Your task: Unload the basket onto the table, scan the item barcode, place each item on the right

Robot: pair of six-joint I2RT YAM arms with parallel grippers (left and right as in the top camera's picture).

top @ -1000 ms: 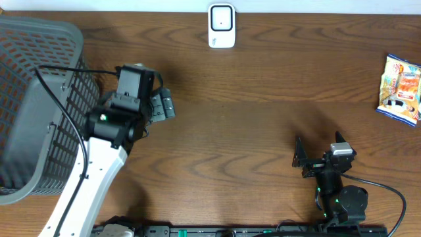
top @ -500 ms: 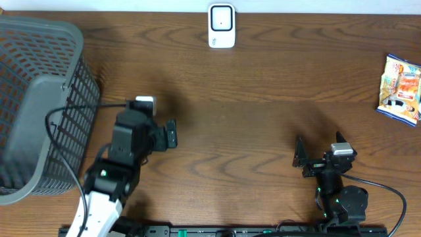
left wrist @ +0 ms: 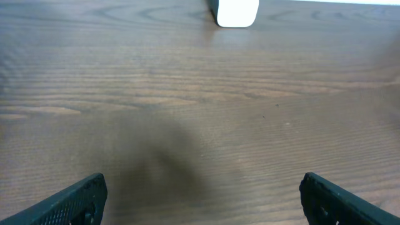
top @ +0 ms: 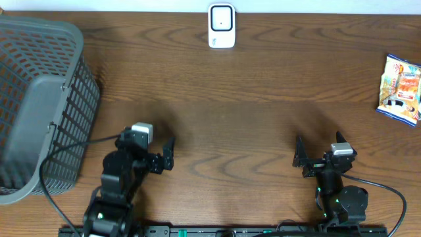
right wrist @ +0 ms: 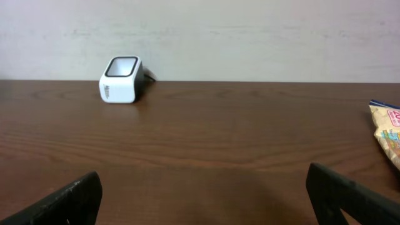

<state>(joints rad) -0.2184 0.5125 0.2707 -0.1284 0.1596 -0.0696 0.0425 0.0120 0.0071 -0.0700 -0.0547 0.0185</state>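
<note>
At far left, grey mesh basket (top: 74, 85), contents unclear; left gripper (left wrist: 203, 203) and right gripper (right wrist: 203, 200) both wide apart.

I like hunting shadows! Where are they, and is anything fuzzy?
Overhead: two soft shadows on the table, all sharp. Left wrist: a dim shadow patch mid-table; the white scanner looks slightly soft. Right wrist: scanner and snack bag look clear.

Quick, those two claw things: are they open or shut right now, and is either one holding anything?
Left gripper: open, holding nothing.
Right gripper: open, holding nothing.
</note>
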